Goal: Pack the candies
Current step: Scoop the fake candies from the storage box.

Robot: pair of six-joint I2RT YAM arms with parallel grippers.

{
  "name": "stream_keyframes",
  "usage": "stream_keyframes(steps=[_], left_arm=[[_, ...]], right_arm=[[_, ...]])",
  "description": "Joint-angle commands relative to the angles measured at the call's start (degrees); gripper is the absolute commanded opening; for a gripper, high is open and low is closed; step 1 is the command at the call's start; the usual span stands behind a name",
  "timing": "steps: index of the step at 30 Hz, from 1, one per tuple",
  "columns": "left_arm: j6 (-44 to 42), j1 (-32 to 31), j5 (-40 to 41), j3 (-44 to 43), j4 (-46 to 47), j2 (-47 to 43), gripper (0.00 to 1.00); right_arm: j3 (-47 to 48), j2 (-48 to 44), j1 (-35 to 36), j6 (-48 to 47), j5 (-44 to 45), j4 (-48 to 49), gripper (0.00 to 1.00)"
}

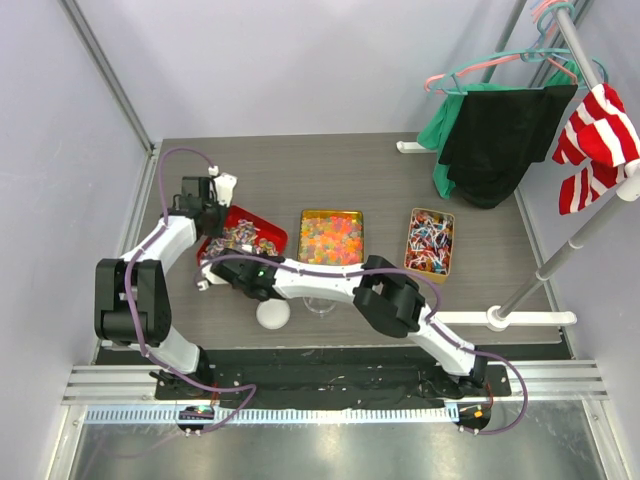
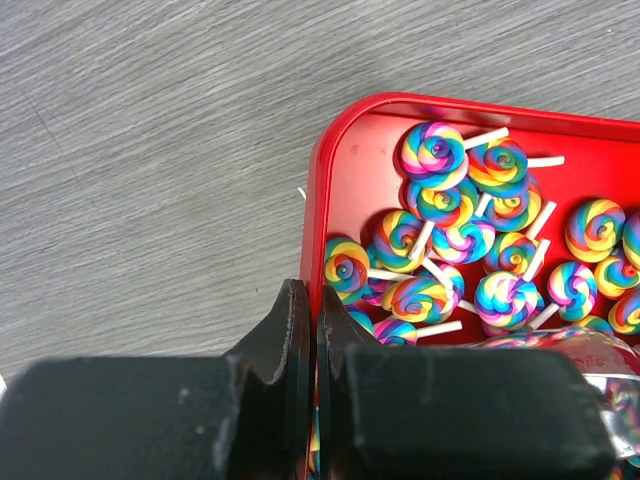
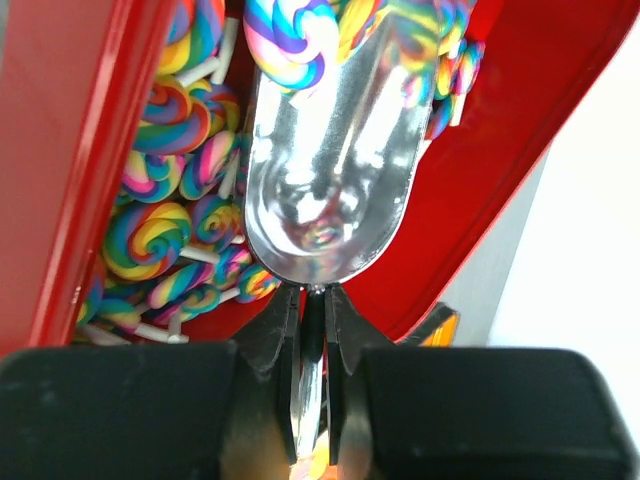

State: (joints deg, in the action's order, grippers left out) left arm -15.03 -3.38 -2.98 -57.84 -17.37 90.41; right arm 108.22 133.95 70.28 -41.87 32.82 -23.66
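My right claw (image 3: 311,300) is pinched narrow on the handle of a metal scoop (image 3: 330,170). The scoop's long axis runs straight out ahead of the claw into the red tray (image 2: 350,190). That line is what the coming push depends on. The candies (image 2: 433,150) lie ahead of the scoop's lip and banked along the tray wall on the left of the right wrist view, so I judge the scoop must go forward and slightly toward that wall.

One candy rides the far lip, and the bowl behind it is bare. My left claw (image 2: 308,300) is closed on the tray's rim, apparently steadying it. That arm is nearer, and the right arm reaches across.

The tray sits toward the left edge of the surface, midway between near and far edges. The candies are glossy rainbow-swirl discs on short white sticks, piled criss-cross.
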Motion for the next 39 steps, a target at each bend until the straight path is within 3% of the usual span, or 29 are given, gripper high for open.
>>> stream_keyframes(steps=[1,4,8,20,29,39], left_arm=[[7.03,-2.69,-12.31,-3.15,5.06,-1.38,0.0],[7.03,-2.69,-12.4,-3.15,4.89,-1.38,0.0],[6.94,-2.77,-12.84,-3.15,4.62,-1.73,0.0],[6.41,-2.69,-10.03,-3.33,4.62,-1.47,0.0],[7.12,-1.72,-7.04,-4.64,4.54,1.25,0.0],[7.03,-1.37,-6.16,-4.82,4.8,2.49,0.0]], right_arm=[[10.93,1.74,1.36,7.21,-22.83,4.96,0.01],[19.46,3.59,-1.72,16.36,-31.65,-2.17,0.01],[22.47,3.43,-4.8,24.19,-42.12,-4.81,0.01],[14.3,-2.55,-6.03,20.86,-29.57,-3.33,0.01],[3.67,-11.86,-10.34,20.34,-32.11,-3.49,0.01],[-1.08,-15.12,-12.1,17.44,-33.08,-4.03,0.01]])
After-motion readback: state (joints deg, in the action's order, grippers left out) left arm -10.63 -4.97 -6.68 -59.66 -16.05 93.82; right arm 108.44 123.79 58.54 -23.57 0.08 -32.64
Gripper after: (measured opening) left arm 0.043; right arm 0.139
